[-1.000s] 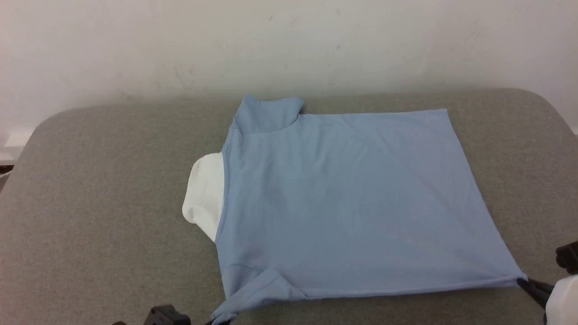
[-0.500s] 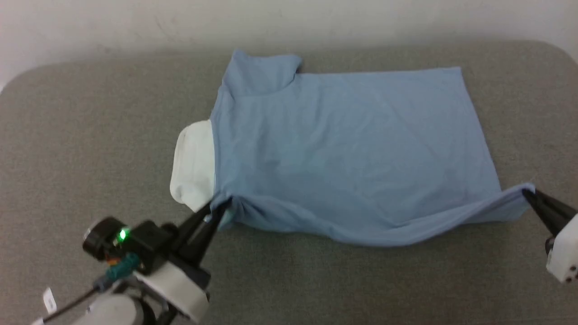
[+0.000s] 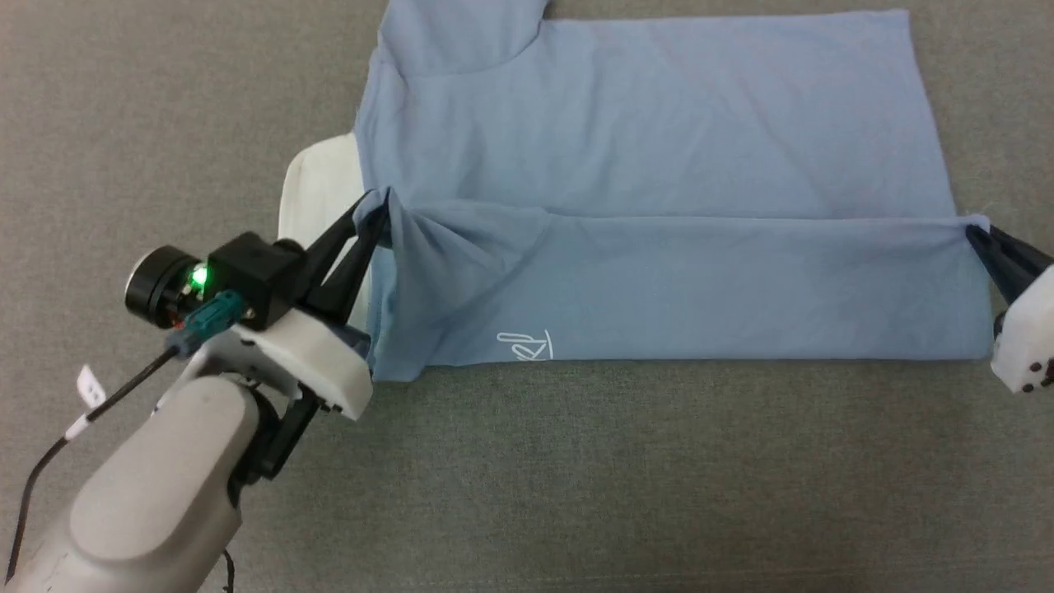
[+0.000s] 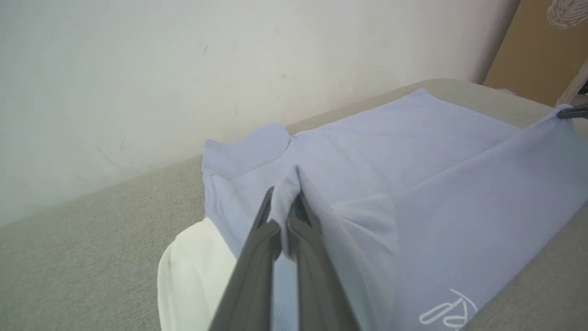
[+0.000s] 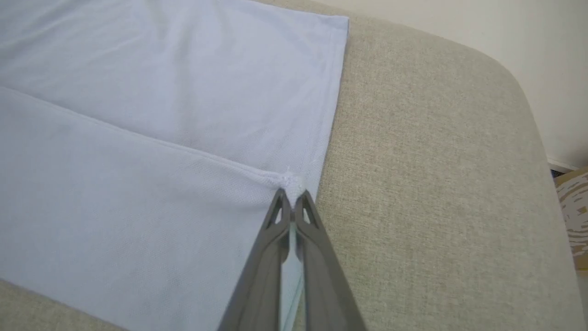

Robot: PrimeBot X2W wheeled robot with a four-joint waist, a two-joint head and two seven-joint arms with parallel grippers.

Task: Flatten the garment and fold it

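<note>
Blue garment (image 3: 659, 123) lies on the table (image 3: 576, 478), its folded-over flap stretched between my left jaws and right jaws, both clamped on it; next I should lay it flat and release.

White script logo (image 3: 525, 346) on the garment (image 3: 659, 123) is unreadable.

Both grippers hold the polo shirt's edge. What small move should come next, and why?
Probably lower both together to lay the held edge on the polo shirt. The left gripper and right gripper are shut on that edge's ends; the flap between them is taut and turned over, its logo showing, yet looks raised off the layer beneath.
</note>
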